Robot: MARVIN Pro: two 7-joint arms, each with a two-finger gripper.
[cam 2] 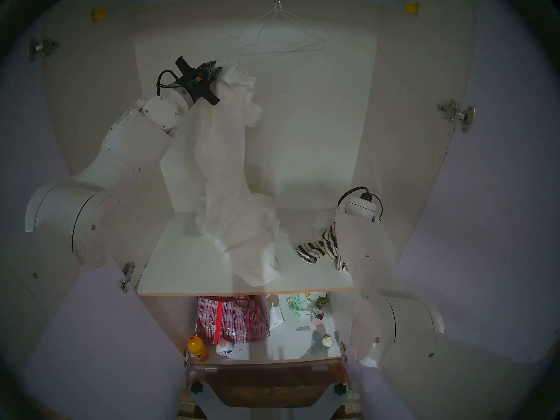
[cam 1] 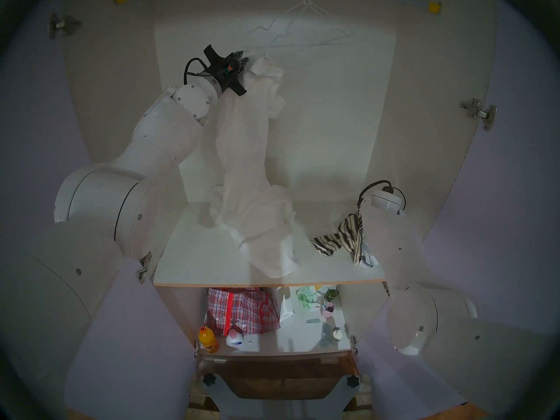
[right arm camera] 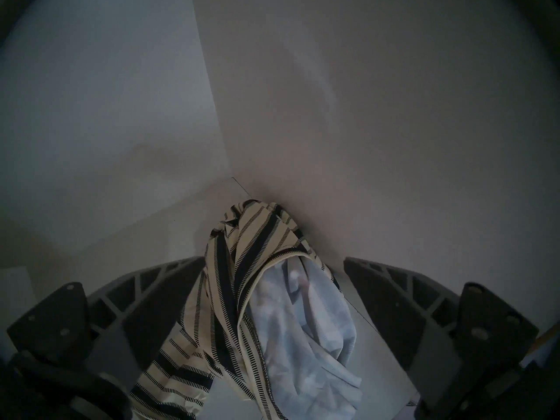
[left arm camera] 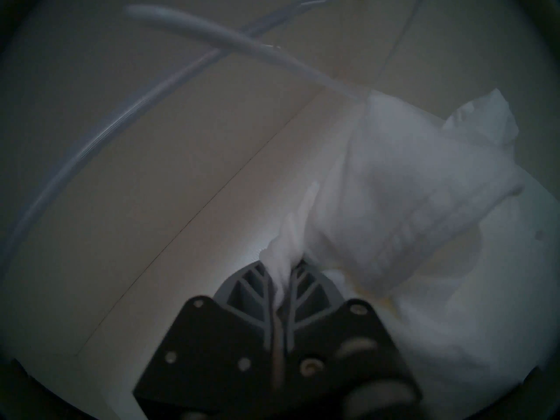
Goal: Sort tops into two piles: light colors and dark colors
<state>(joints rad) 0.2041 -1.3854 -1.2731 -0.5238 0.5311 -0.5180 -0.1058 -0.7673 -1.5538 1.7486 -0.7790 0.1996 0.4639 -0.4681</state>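
Note:
High inside the cabinet, my left gripper [cam 1: 246, 62] [left arm camera: 280, 269] is shut on the top edge of a thin white top [cam 1: 242, 137]. That top hangs in a long column down to a heap of white and cream cloth [cam 1: 263, 228] in the middle of the white shelf [cam 1: 194, 258]. At the shelf's right lies a beige top with black stripes [cam 1: 342, 237] [right arm camera: 230, 274], folded around pale grey-blue cloth [right arm camera: 303, 334]. My right gripper [right arm camera: 274, 258] stands open just above this smaller heap, with the cloth rising between its wide-apart fingers. In the head views its fingers are hidden behind the wrist.
White hangers [cam 1: 306, 31] hang on the rail just above the left gripper, and one hanger arm [left arm camera: 242, 43] passes close to the held cloth. The lower shelf holds a red checked bag [cam 1: 242, 310], an orange bottle [cam 1: 207, 339], a white bag [cam 1: 286, 307] and small items. Cabinet doors stand open on both sides.

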